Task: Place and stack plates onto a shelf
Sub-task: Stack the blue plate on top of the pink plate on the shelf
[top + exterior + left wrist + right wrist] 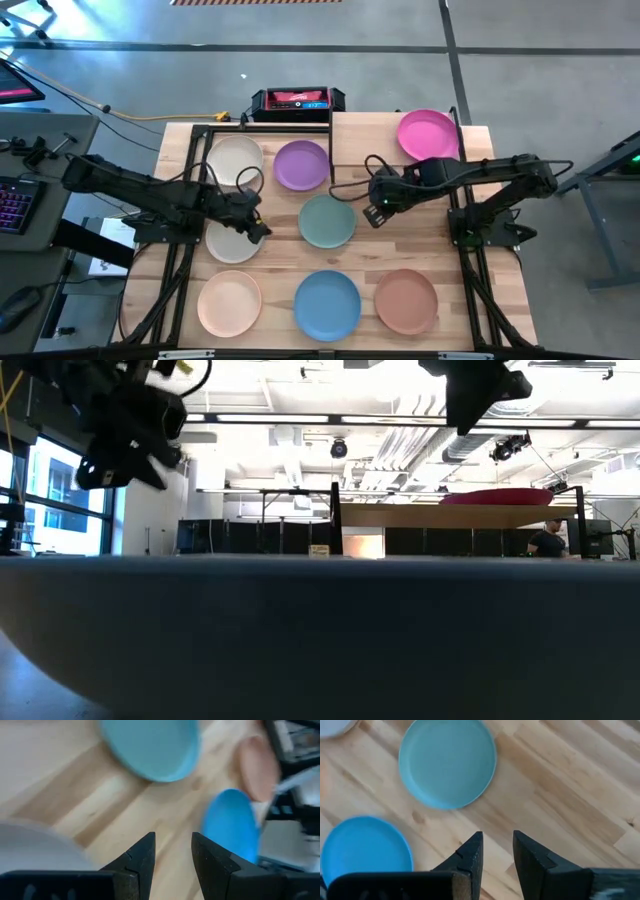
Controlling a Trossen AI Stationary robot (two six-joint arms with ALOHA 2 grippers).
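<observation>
Wood table [275,250] w/ 7 plates [327,304]; shelf [470,140] carries magenta plate [428,133].

Blue plate [320,640] blurs across the low view

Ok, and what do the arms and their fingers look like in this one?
Both arms are dark, near-black jointed links with black cables looping alongside. The left gripper and right gripper each end in two matte black, wedge-shaped fingers tapering to blunt tips. A small green light shows near the right wrist. Pale markings visible on the right gripper.
</observation>
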